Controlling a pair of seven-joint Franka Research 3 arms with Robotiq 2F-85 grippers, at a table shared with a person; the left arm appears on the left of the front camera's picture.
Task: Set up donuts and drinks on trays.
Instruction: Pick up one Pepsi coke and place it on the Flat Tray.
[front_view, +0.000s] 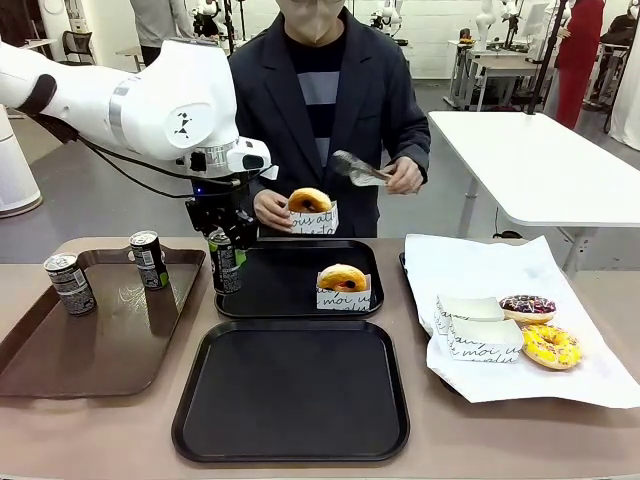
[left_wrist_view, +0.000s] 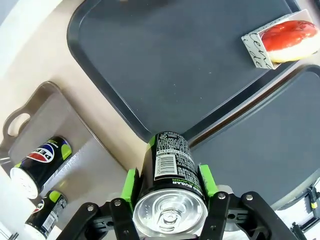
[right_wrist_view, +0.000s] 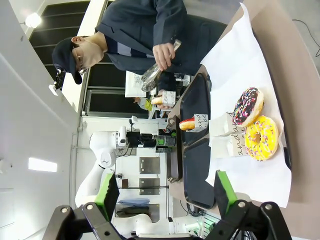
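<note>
Drink can (left_wrist_view: 169, 160) upright, silver top toward wrist camera, gripped by left end effector (left_wrist_view: 169, 182); front view puts it at far tray's (front_view: 285, 288) left rim; right end effector (right_wrist_view: 166, 192) jaws apart.

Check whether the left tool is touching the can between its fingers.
Touching. In the left wrist view, the green pads of the left tool press against both sides of the can.

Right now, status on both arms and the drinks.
Left gripper shut on drink can at left rim of far tray. Right gripper open, empty. Person's hand holds sleeved donut beyond that tray.
</note>
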